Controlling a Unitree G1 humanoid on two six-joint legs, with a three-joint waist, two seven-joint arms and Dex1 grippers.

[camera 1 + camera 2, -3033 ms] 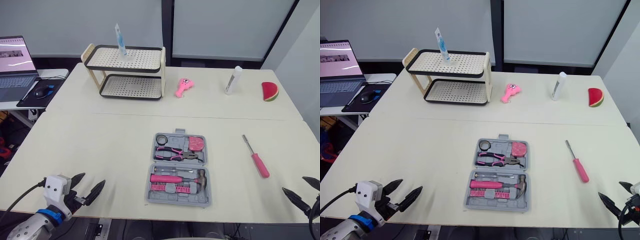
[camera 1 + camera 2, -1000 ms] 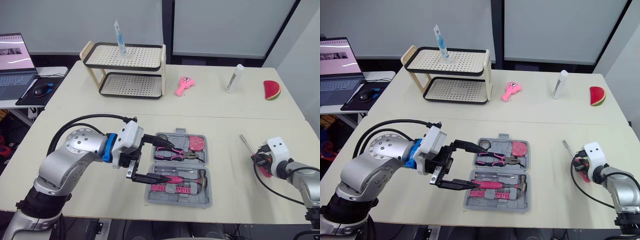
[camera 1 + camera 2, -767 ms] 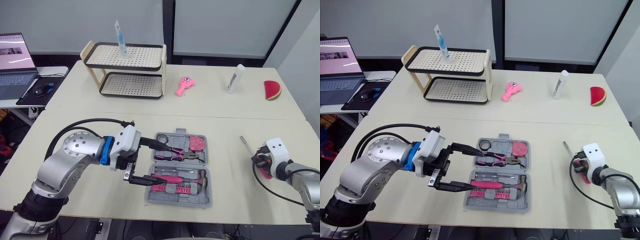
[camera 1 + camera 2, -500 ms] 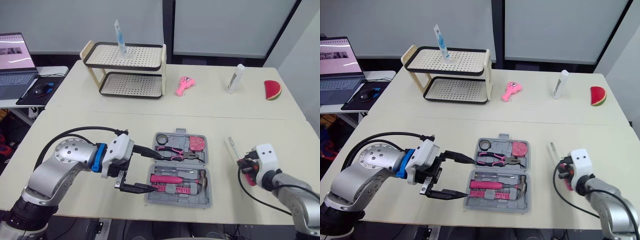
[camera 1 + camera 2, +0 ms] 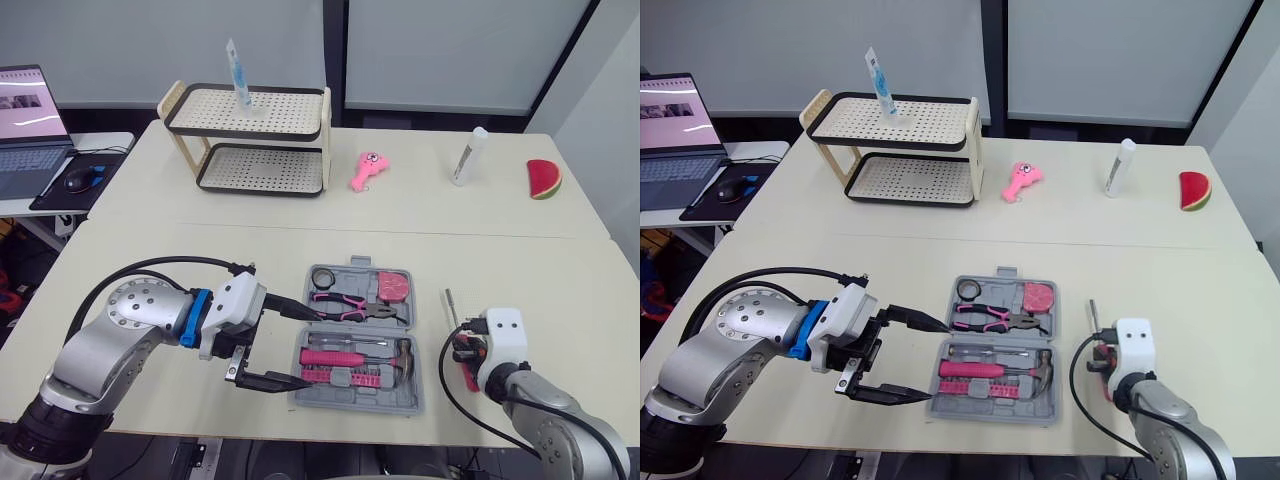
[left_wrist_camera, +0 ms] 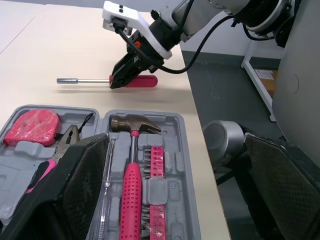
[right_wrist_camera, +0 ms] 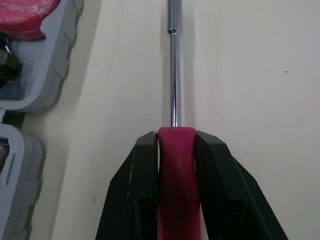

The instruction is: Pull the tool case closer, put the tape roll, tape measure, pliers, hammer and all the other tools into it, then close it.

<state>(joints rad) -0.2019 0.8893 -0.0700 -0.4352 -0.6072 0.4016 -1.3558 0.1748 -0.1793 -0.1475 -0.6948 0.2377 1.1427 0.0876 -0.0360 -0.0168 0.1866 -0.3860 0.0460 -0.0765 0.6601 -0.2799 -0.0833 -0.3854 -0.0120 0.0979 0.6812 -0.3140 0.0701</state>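
The grey tool case (image 5: 405, 398) lies open at the table's middle front. In it sit the tape roll (image 5: 323, 277), pink tape measure (image 5: 394, 287), pliers (image 5: 345, 303) and pink-handled hammer (image 5: 355, 356). My left gripper (image 5: 293, 346) is open at the case's left edge, one finger over the upper half and one by the lower half, holding nothing. Just right of the case, my right gripper (image 5: 463, 358) is shut on the pink handle of the screwdriver (image 7: 176, 170). Its steel shaft (image 7: 173, 75) points away from me, low over the table, alongside the case's wall (image 7: 47, 75).
A two-tier perforated rack (image 5: 250, 140) stands at the back left. A pink toy (image 5: 366, 172), a white tube (image 5: 466, 158) and a watermelon slice (image 5: 541, 180) lie along the back. A laptop (image 5: 30, 110) sits on a side desk to the left.
My right gripper, shut on the screwdriver, has carried it left from the table's right side to just beside the case. My left gripper has drawn back a little to the case's left edge.
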